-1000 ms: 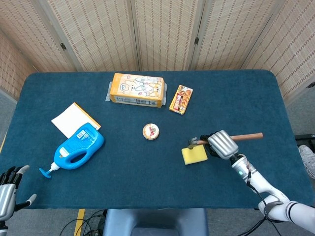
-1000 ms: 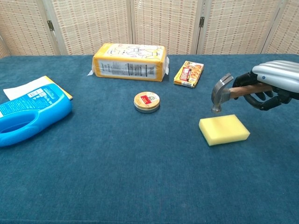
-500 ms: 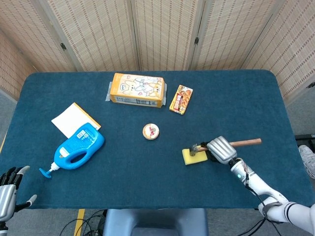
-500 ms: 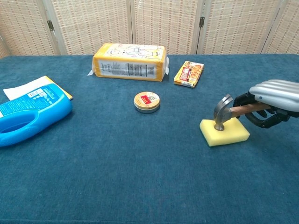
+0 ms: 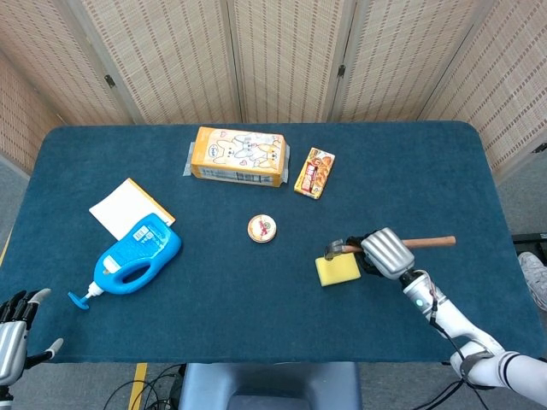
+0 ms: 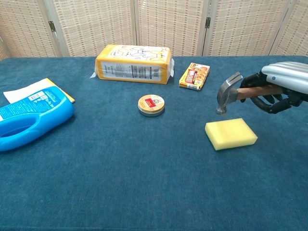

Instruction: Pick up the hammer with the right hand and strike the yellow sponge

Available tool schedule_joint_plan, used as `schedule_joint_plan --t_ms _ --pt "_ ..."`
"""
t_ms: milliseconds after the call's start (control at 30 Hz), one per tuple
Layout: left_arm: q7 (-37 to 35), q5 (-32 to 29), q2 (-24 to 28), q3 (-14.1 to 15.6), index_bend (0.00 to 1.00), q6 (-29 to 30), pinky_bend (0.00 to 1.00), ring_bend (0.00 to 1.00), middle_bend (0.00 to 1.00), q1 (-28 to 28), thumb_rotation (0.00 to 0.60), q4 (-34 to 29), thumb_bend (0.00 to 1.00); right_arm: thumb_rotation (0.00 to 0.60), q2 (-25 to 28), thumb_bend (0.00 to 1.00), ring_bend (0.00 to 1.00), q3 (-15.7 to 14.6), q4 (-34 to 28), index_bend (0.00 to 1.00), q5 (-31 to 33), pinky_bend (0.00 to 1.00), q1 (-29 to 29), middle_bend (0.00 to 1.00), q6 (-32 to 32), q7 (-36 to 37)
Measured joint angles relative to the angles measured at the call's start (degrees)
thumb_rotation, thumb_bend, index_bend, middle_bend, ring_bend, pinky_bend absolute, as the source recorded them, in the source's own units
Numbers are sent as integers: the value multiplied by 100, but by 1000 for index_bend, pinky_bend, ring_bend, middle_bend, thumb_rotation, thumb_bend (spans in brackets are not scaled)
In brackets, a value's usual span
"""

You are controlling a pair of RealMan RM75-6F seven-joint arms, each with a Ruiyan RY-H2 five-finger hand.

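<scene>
we see right hand [image 6: 284, 86] gripping hammer [image 6: 231, 94] | head just above yellow sponge [image 6: 231, 134], apart | left hand [image 5: 13, 329] empty, fingers spread

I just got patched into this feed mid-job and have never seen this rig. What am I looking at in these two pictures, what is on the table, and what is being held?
It is a two-armed robot with finger hands at a blue-covered table. One picture looks down from its head, the other looks forward from its chest. The right hand grips a hammer by its wooden handle, the head raised above a yellow sponge, not touching it. The left hand is open at the table's near left corner, holding nothing. Also lying there: a blue bottle beside a white and yellow pad, a yellow tissue pack, a small snack box and a round tin.
</scene>
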Motion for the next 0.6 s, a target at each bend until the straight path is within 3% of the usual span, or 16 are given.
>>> schedule_joint_plan --t_ms 333,600 --pt "-5 -32 16 -1 177 -5 181 120 199 20 600 13 209 600 -410 740 697 -233 638 821 56 697 68 867 -622 -93" --pt "6 -29 24 -25 177 0 181 120 199 10 600 -11 209 600 -345 740 697 98 612 827 196 697 108 864 -295 330"
